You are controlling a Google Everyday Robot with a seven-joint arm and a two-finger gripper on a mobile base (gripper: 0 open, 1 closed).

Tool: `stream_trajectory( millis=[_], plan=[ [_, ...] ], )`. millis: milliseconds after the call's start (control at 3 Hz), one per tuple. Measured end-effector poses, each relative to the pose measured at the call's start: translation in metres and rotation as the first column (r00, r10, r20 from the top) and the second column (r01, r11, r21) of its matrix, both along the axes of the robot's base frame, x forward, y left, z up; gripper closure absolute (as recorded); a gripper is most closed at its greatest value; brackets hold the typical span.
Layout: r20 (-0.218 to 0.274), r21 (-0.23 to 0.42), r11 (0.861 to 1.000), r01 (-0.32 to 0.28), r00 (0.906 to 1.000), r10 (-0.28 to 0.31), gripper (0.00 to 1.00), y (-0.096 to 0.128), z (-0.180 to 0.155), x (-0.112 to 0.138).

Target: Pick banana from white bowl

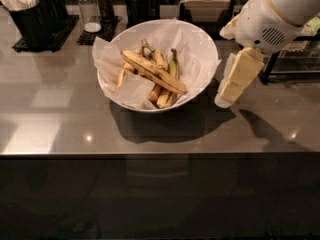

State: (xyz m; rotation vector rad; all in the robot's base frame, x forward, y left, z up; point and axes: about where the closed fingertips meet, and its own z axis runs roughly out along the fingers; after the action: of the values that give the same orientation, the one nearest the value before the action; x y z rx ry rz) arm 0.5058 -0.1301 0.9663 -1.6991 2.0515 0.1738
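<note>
I see the banana [152, 71] lying in the white bowl [192, 98], on top of a few shorter bananas [167, 86] and the crumpled white paper [132, 86] that lines the bowl. Its long axis runs on a diagonal: one dark tip points to the far left of the bowl, the other to the near right. It lies nearly flat and almost straight, dull yellow with brown streaks.

The pincer [223, 100] hangs over the table [50, 109] to the right of the bowl, just outside its rim and apart from it. It slants down and to the left from the white arm [277, 14] in the upper right corner. The banana is to the pincer's left, inside the bowl, and its near-right tip is the end closest to the pincer. I cannot tell how far open the pincer is; I see nothing in its hold.

Behind the bowl stand black holders [32, 16] and a wire rack [292, 59].
</note>
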Motion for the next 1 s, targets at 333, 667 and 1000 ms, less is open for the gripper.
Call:
stream_trajectory(
  millis=[333, 667, 1000],
  plan=[
    [-0.003, 0.002, 1.0, -0.003, 1.0, 0.003, 0.0, 0.002, -0.001, 0.001],
    [0.017, 0.063, 0.998, 0.025, 0.9995, -0.026, 0.0, 0.007, 0.001, 0.005],
    [0.027, 0.159, 0.987, 0.006, 0.9996, -0.01, 0.0, 0.03, 0.006, 0.021]
  ],
)
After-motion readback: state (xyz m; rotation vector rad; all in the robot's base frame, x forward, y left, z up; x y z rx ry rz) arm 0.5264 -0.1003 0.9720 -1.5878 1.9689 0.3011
